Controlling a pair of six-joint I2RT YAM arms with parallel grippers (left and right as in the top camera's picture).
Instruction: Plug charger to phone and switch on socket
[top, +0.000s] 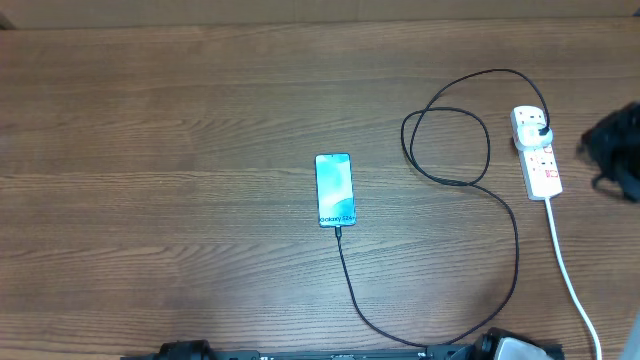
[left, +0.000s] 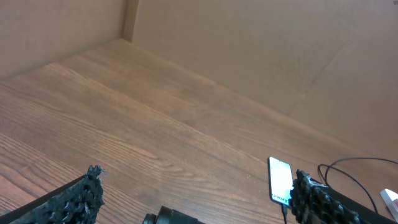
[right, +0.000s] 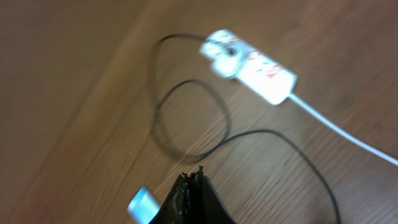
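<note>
The phone (top: 335, 189) lies face up mid-table, its cyan screen lit. The black charger cable (top: 500, 200) runs from the phone's near end, loops round, and ends at a white plug head (top: 540, 130) seated in the white socket strip (top: 537, 152). My right gripper (top: 603, 148) hovers just right of the socket; in the right wrist view its fingers (right: 194, 175) are shut and empty, above the table. My left gripper (left: 198, 175) is open and empty, high at the front, with the phone (left: 280, 180) to its right.
The socket's thick white cord (top: 568, 265) runs to the front right edge. A brown cardboard wall (left: 249, 43) stands along the back of the wooden table (top: 150, 150). The arm bases (top: 340, 354) sit at the front edge.
</note>
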